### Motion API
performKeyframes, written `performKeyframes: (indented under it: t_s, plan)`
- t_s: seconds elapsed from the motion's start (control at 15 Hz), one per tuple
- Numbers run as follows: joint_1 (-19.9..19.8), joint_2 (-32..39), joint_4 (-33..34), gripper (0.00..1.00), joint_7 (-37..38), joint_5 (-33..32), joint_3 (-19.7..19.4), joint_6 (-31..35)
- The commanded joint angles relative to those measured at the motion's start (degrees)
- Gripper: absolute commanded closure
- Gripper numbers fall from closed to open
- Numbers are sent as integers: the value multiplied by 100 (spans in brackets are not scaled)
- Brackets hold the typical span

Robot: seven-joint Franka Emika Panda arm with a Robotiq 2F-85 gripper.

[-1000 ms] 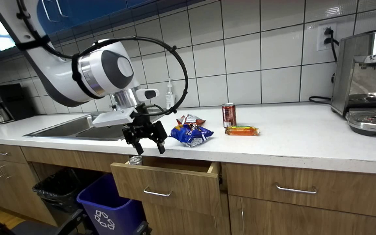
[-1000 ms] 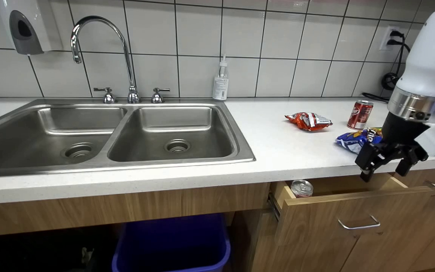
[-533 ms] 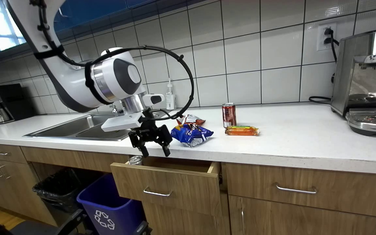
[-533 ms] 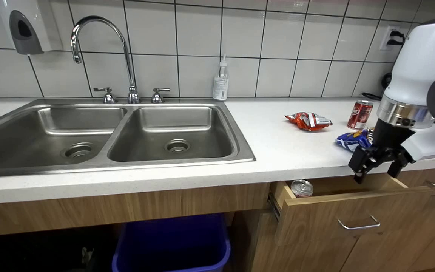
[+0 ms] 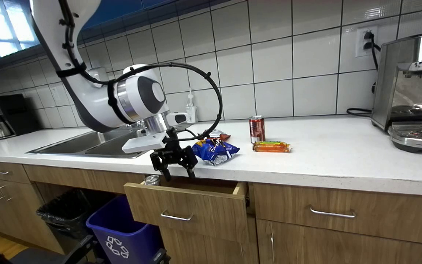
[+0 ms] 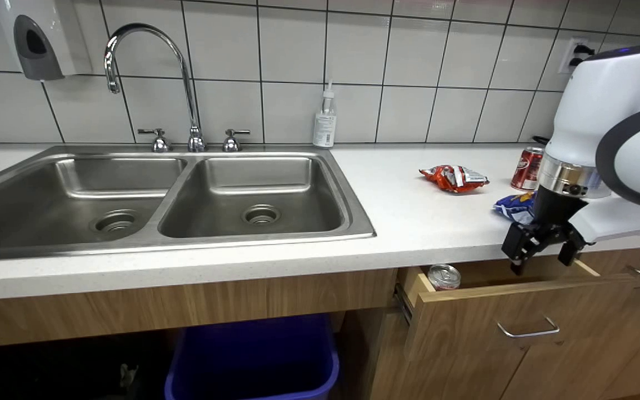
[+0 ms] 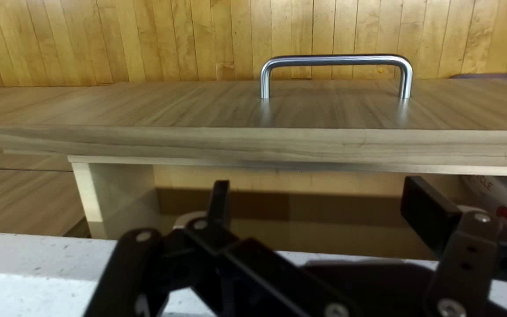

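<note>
The drawer (image 7: 253, 141) stands pulled out below my gripper (image 7: 317, 182), its handle (image 7: 336, 60) at 12 o'clock from my fingers in the wrist view. Those fingers are spread wide over its inside, nothing between them. If I came down tipped forward, a fingertip could jam on the drawer's front edge. The can (image 6: 444, 276) stands in the drawer, at 3 o'clock from me in the wrist view; drifting that way could topple it. The edge of the countertop (image 7: 29, 268) lies at 6 o'clock, and I cannot tell how well my linkage clears it; sinking too far back would scrape. A backward swing might also drag the blue bag (image 5: 215, 151), at 2 o'clock in an exterior view. There my arm (image 5: 93, 104) slants in from 11 o'clock, bent at the wrist, fingers pointing nearly straight down
</note>
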Motion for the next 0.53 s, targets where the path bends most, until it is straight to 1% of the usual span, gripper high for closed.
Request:
performKeyframes:
  t_s: [0.0,0.47]
  plan:
    - [185,305,258,0,-150,148,-131,54]
    - [337,643,490,0,-252,311,-228,99]
